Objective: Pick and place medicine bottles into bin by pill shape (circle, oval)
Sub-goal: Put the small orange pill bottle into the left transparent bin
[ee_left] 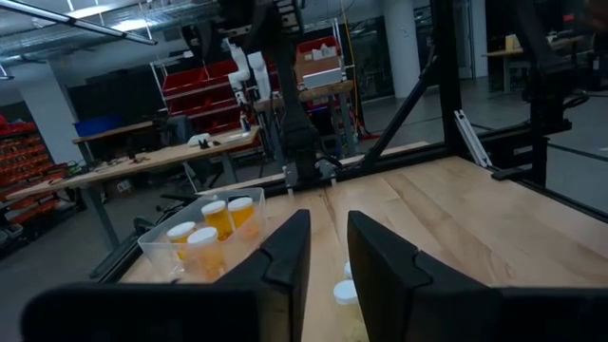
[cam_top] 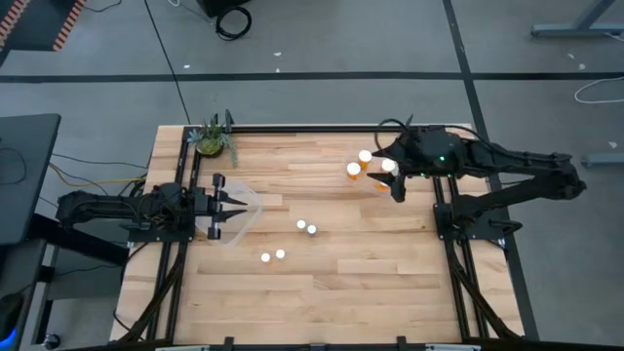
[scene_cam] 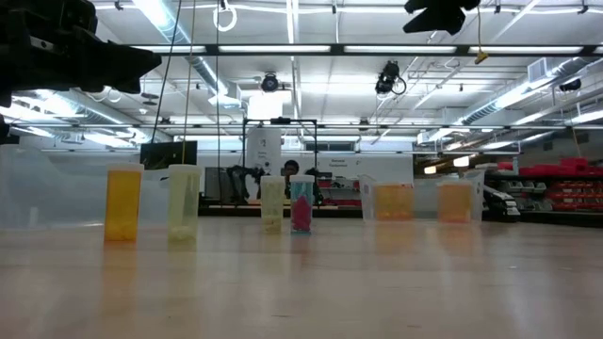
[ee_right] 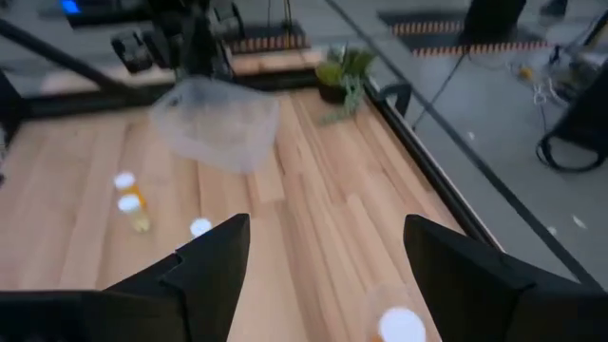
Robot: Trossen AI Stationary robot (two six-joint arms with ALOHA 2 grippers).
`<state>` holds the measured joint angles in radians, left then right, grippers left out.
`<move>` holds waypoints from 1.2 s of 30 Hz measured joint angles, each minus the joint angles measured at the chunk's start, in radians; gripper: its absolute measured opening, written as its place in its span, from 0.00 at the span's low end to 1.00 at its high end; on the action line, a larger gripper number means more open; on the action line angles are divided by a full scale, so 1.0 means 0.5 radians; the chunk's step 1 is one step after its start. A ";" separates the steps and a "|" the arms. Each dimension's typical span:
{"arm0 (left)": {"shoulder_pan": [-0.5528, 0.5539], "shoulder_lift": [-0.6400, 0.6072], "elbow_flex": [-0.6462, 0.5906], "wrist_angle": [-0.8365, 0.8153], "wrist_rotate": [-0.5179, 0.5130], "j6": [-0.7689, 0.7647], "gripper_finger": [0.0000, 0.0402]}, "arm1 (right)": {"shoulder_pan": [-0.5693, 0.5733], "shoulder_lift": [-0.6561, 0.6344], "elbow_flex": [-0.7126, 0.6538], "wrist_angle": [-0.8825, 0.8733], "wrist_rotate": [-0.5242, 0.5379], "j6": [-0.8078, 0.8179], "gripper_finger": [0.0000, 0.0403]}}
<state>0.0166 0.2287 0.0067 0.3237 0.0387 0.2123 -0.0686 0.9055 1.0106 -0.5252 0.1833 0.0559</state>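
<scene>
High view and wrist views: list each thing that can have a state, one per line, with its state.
Small bottles: four, upright, capped, loose on the table.
Orange bottles: upright, capped, inside the right bin.
Right bin: partly filled.
Left bin: empty.
Right gripper: open, holding nothing, over the orange bottles.
Left gripper: at the left bin.
Plant: upright.

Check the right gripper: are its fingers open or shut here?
Open. In the right wrist view the two fingers stand wide apart, with bare table between them and a white bottle cap below; nothing is gripped.
</scene>
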 joint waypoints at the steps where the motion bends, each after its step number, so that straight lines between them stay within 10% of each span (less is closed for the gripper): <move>1: 0.000 0.000 0.000 0.000 0.000 0.000 0.20 | 0.010 -0.046 -0.074 0.091 -0.003 -0.009 0.71; 11: 0.000 0.000 0.000 0.001 0.000 0.000 0.21 | 0.053 -0.417 -0.745 1.121 -0.220 -0.161 0.71; 36: 0.000 0.000 0.000 0.000 0.001 0.000 0.21 | 0.053 -1.018 -1.569 1.783 -0.322 -0.093 0.71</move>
<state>0.0166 0.2287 0.0068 0.3237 0.0391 0.2123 -0.0422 0.3965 0.2263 0.3664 0.0223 0.0093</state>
